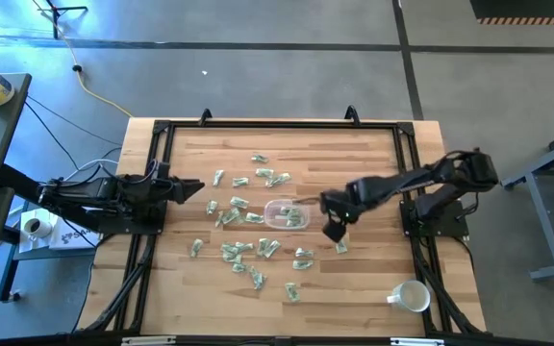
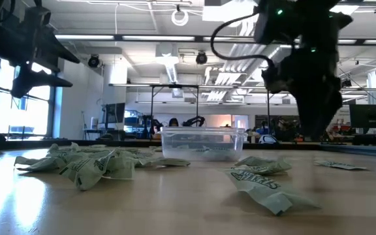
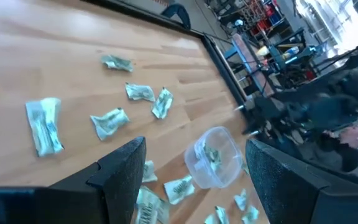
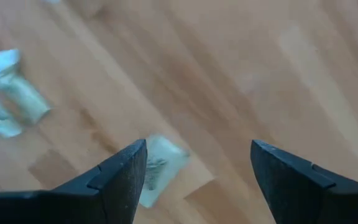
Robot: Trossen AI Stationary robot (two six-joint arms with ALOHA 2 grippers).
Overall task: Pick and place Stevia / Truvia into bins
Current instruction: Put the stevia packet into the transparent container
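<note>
Several green and white sweetener packets [image 1: 241, 252] lie flat and scattered on the wooden table. The clear container [image 1: 287, 214] stands mid-table with a few packets inside; it also shows in the low view [image 2: 202, 143] and the left wrist view [image 3: 215, 156]. My right gripper [image 1: 335, 231] is open and empty, pointing down just right of the container, above a lone packet [image 1: 340, 248], which shows by its left fingertip in the right wrist view [image 4: 158, 167]. My left gripper [image 1: 192, 187] is open and empty at the table's left side, held above the table.
A white mug [image 1: 410, 296] stands upright at the near right corner. A black frame [image 1: 282, 125] runs round the table's edges. Bare wood lies right of the container and along the far edge.
</note>
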